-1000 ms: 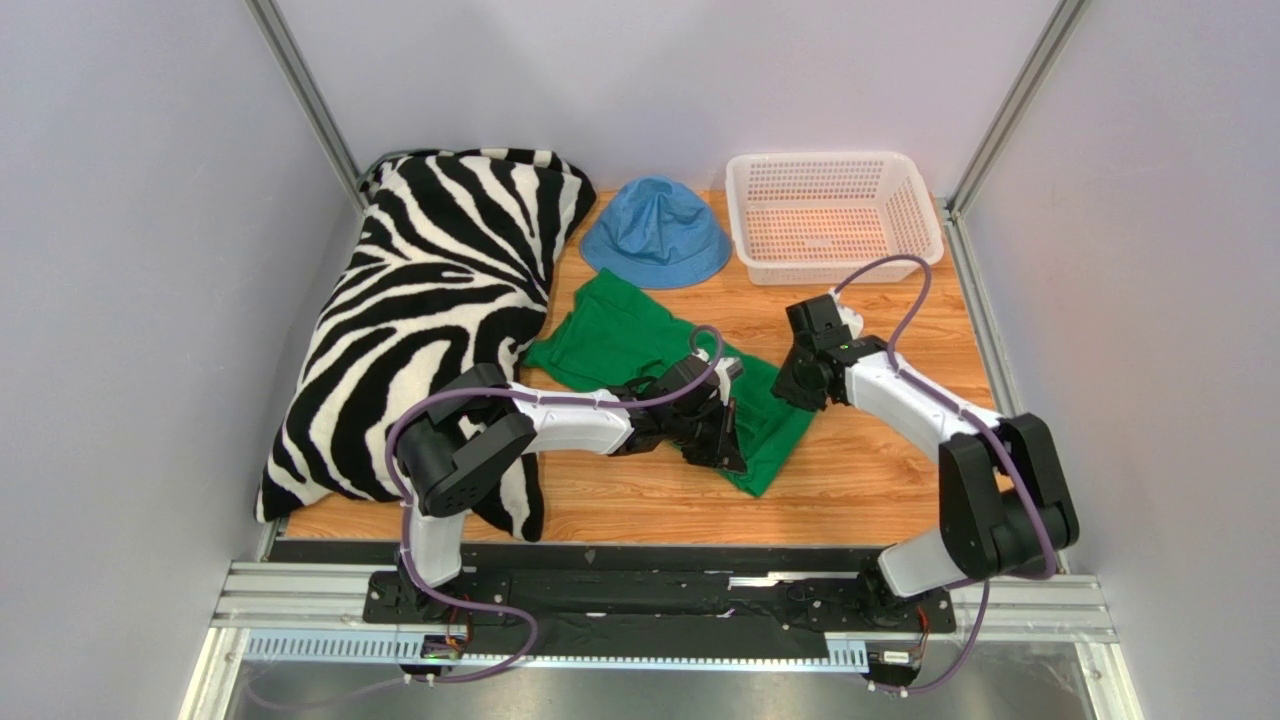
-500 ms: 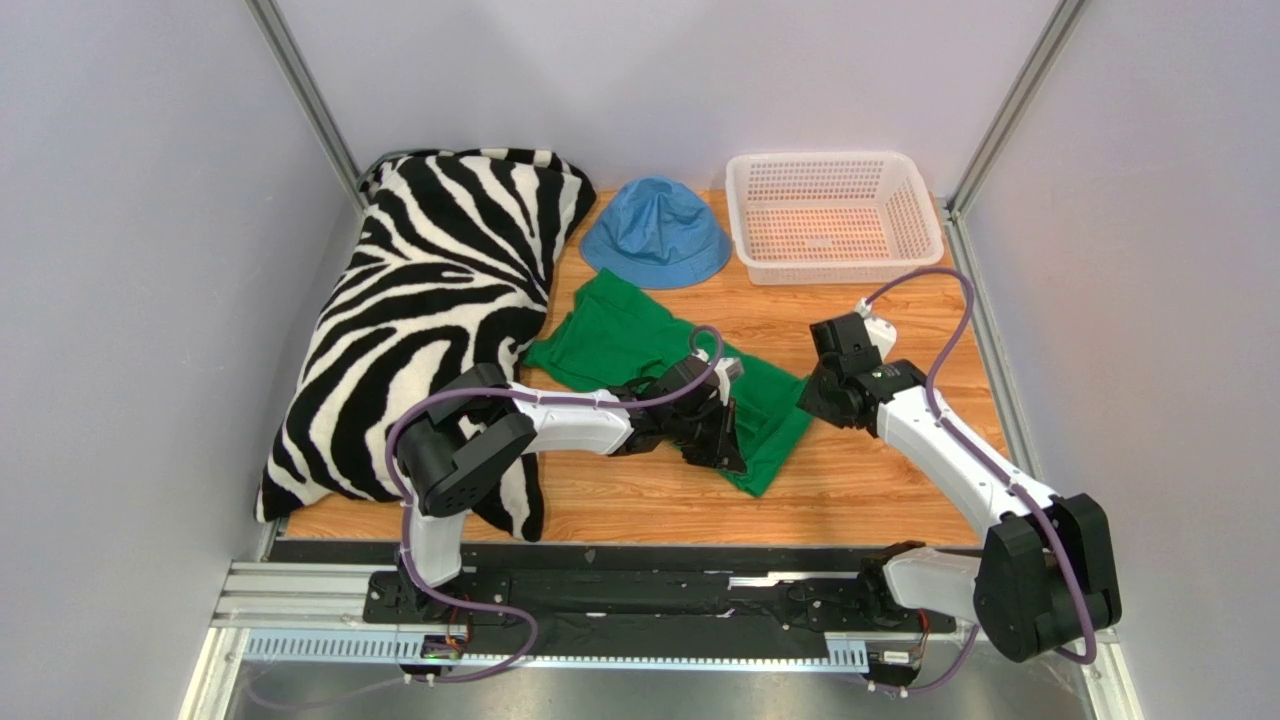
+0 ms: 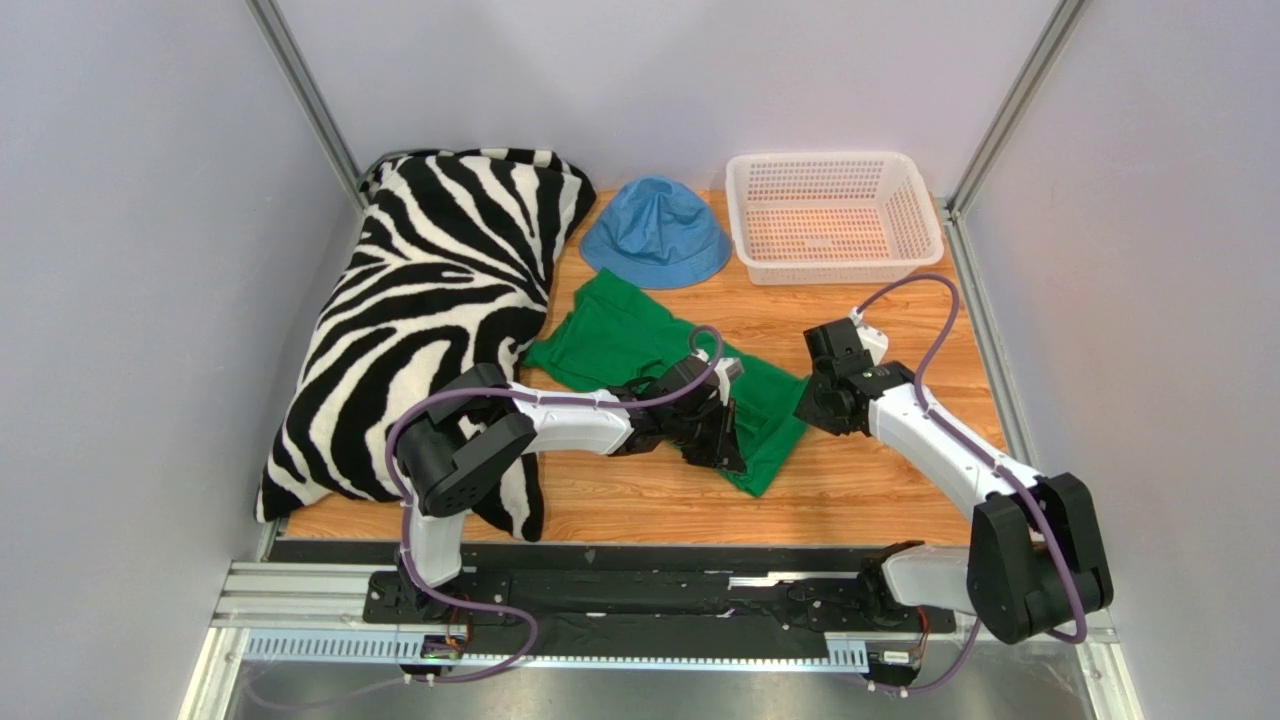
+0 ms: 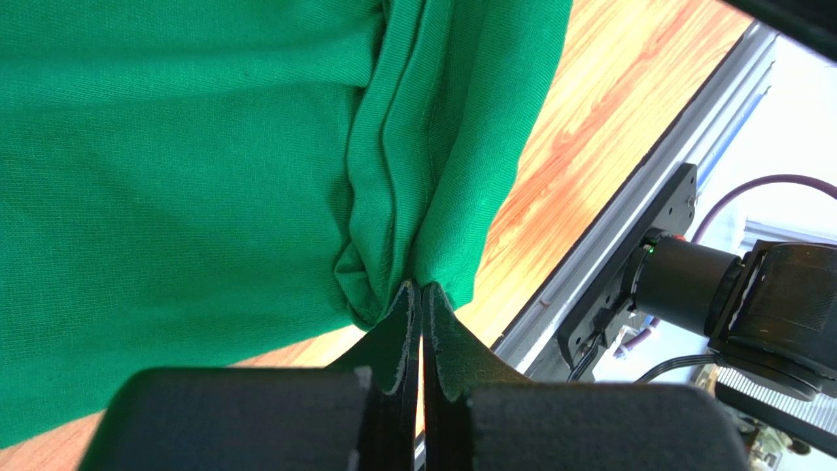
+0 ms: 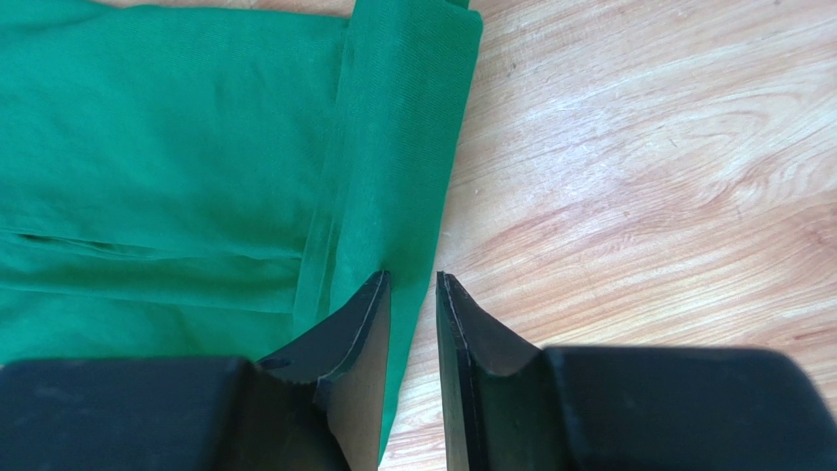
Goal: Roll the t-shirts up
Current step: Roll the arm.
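The green t-shirt [image 3: 616,338] lies partly folded on the wooden table, between the pillow and the right arm. My left gripper [image 3: 726,435] rests on its near right part. In the left wrist view the left gripper [image 4: 422,287] is shut, and a bunched fold of the t-shirt [image 4: 177,147] gathers into its tips. My right gripper [image 3: 804,402] sits low at the shirt's right edge. In the right wrist view the right gripper [image 5: 413,280] stands a little open, straddling the folded edge of the t-shirt [image 5: 167,128] with nothing pinched.
A zebra-striped pillow [image 3: 406,323] fills the left side, touching the shirt's left end. A blue bucket hat [image 3: 655,230] lies behind the shirt. A white mesh basket [image 3: 831,215] stands at the back right. Bare wood [image 3: 887,495] lies near the right arm.
The right arm has swung its elbow out to the right and moved its gripper to the shirt's right edge. The left arm and shirt have not moved.
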Controlling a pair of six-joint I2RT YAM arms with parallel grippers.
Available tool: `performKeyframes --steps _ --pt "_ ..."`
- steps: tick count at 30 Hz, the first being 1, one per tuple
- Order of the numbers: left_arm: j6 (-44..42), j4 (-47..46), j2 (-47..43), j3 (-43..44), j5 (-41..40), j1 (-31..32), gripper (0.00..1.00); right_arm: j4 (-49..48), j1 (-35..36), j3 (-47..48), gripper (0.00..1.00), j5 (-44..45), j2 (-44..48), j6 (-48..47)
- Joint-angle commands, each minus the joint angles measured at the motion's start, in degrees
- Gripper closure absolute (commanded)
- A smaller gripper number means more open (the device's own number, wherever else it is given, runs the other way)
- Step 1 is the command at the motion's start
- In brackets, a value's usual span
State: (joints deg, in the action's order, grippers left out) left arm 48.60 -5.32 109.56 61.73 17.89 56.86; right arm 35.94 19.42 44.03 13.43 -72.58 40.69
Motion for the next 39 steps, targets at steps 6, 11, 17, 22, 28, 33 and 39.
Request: performKeyframes --steps 6,11,17,22,28,33,39 --pt "-0.3 0.3 -1.2 -0.7 -0.1 -0.3 1.00 -5.3 0.1 0.0 0.73 -0.5 -3.1 -0.2" --pt "-0.3 0.1 -1.2 -0.8 0.0 -0.3 1.00 -6.8 0.1 0.4 0.73 -1.5 -5.2 0.2" --pt "-0.7 -0.1 -1.4 -0.8 0.6 -0.3 1.00 -7.7 0.1 1.1 0.73 -1.8 -8.2 -0.1" --pt "-1.6 -0.4 -2.1 -0.5 1.9 -0.3 1.00 -9.5 0.2 0.7 0.74 -2.7 -9.4 -0.8" --pt "-3.7 1.4 -3.9 1.2 3.4 -0.3 0.85 -9.3 0.2 0.8 0.74 -2.5 -10.9 -2.3" --pt "-5.5 4.9 -5.2 4.5 3.6 -0.3 0.72 -9.4 0.3 0.0 0.74 -2.3 -11.1 -2.8" --pt "-7.0 7.7 -4.4 8.7 4.2 -0.3 0.64 -9.1 0.2 -0.3 0.74 -1.8 -10.7 -3.1"
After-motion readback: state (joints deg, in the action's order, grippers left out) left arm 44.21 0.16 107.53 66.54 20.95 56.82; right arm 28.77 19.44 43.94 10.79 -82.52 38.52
